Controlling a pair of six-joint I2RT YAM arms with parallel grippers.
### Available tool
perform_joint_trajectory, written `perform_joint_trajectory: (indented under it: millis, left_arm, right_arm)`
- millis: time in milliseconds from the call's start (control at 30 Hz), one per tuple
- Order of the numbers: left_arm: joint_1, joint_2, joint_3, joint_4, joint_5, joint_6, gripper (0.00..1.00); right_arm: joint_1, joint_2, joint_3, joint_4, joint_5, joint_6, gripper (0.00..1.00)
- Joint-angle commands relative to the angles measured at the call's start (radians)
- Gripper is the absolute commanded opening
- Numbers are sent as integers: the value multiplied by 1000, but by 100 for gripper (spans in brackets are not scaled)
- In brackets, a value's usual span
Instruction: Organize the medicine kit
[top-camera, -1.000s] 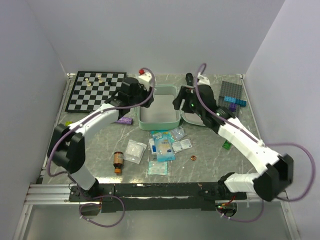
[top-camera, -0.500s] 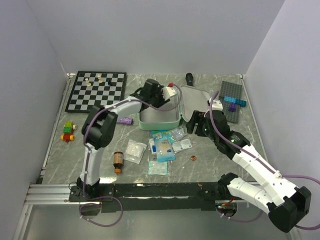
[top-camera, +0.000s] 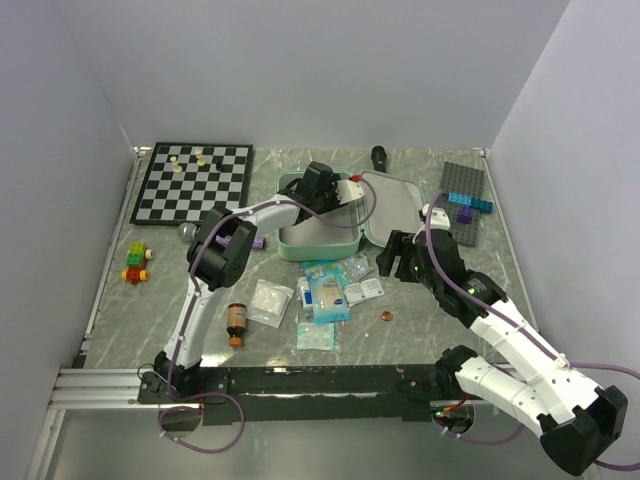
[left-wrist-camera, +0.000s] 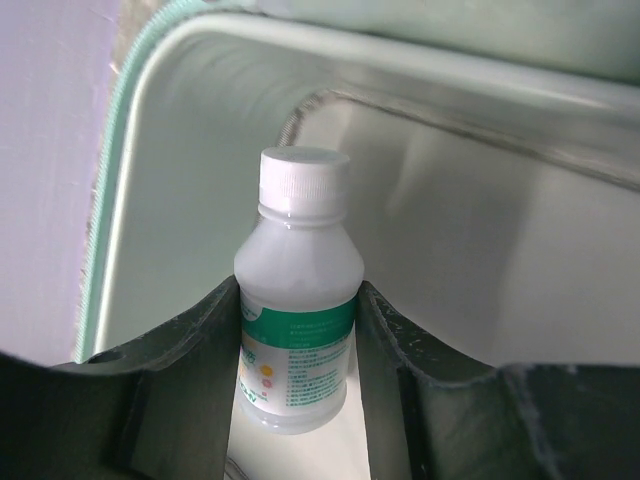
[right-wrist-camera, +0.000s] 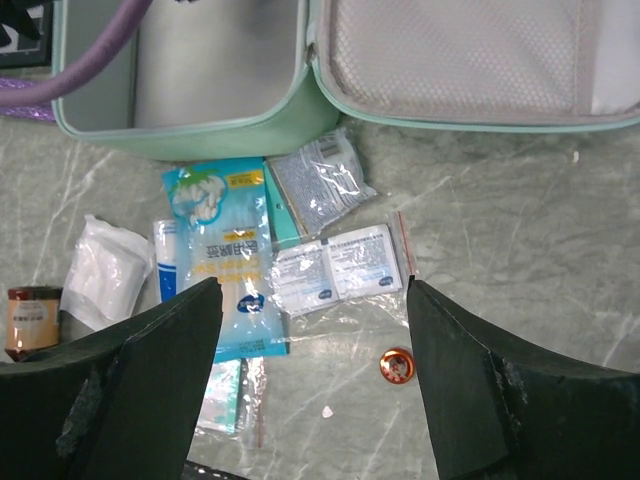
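The medicine kit is a mint-green case lying open mid-table, its lid folded out to the right with the grey lining up. My left gripper reaches into the tray. In the left wrist view it is shut on a white bottle with a green label and white cap, held above the kit's pale floor. My right gripper hovers open in front of the lid. Below the open right gripper lie clear wipe sachets and a blue swab pack.
In front of the kit lie a gauze pack, a brown bottle and a small orange tin. A chessboard sits at the back left, a grey baseplate with bricks at the back right, and toy bricks at the left.
My left gripper carried the white bottle rightward into the kit's tray. My right gripper drew back from the lid, which now lies flat open, to above the packets.
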Motion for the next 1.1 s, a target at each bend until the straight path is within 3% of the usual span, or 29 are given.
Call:
perform_joint_trajectory:
  millis: [0,233,400,533,600,667,700,767,800,933,1067]
  left_arm:
    - [-12,21,63,68,-14,-5,29]
    - [-38,-28,46,112,-81,-31,82]
    - [-52,-124,18,115,-150,-92,99]
    - [-58,-270,-87,169,-173,-224,97]
    - [-56,-353,-168,206,-208,-364,98]
    - [-50,-385,-180,162,-242,-511,86]
    - [-49,-385,-160,110,-271,-596,75]
    - [-29,-362,-96,-36,-298,-801,58]
    - [-23,-338,-63,-108,-299,-896,53]
    - [19,-287,-41,-196,-226,-1118,63]
    - [56,-273,-104,-142,-155,-1267,60]
  right_arm:
    - [-3,-22,-19,-18,25,-4,82]
    - [-5,-13,-8,-24,33,-10,82]
    - [-5,-16,3,-20,18,-18,82]
    - [-3,-28,9,-24,10,-18,82]
    - [-5,-37,9,-21,5,-16,82]
    - [-5,-45,-2,-9,-1,-13,82]
    - [-5,-50,-8,-4,-4,-10,82]
    - [-6,-51,-16,2,-12,-2,82]
    - [-5,-50,-17,3,-16,5,82]
    - [-5,-51,-22,9,-38,21,82]
    - [-5,-54,-26,11,-45,25,82]
